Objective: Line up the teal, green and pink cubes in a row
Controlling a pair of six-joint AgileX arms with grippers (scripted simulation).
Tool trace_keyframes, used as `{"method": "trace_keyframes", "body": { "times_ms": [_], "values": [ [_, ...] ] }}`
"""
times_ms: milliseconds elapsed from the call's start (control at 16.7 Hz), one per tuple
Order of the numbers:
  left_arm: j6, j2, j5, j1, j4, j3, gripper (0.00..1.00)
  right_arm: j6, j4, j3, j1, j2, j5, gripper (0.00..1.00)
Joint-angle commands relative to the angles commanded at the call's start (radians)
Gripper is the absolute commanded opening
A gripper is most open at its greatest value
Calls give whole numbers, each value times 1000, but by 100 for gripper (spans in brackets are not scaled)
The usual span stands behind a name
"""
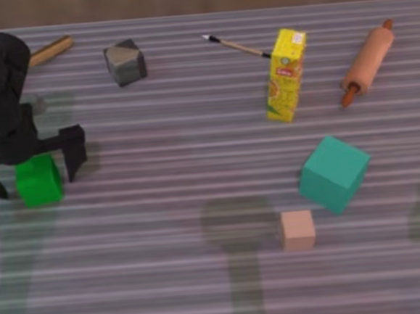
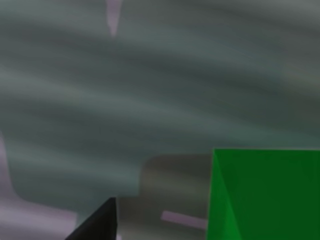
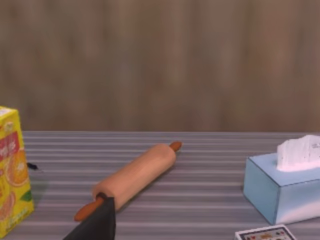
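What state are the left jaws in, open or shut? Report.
Open: the left gripper straddles the green cube, jaws spread either side.

The striped table point(image 1: 170, 291) carries the green cube point(image 1: 39, 180), teal cube point(image 1: 334, 173), pink cube point(image 1: 298, 229), grey faceted block point(image 1: 125, 62), juice carton point(image 1: 286, 74), rolling pin point(image 1: 367, 61), what looks like a paintbrush point(image 1: 235, 46), and a tissue box point(image 3: 282, 186).

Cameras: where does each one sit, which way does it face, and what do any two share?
Top view: overhead, looking down; left pincer straddles the green cube.
Left wrist view: close above the table; green cube, one fingertip.
Right wrist view: low, facing the back wall; rolling pin, tissue box.
Shared: rolling pin also shows from overhead.
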Motion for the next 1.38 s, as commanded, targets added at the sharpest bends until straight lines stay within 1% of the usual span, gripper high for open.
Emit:
{"method": "trace_keyframes", "body": {
  "times_ms": [180,960,1020,1380],
  "values": [
    [0,0,0,0,0,0,100,0,0,0,0,0,0,100],
    [0,0,0,0,0,0,2,0,0,0,0,0,0,100],
    [0,0,0,0,0,0,0,0,0,0,0,0,0,100],
    [0,0,0,0,0,0,0,0,0,0,0,0,0,100]
  ]
}}
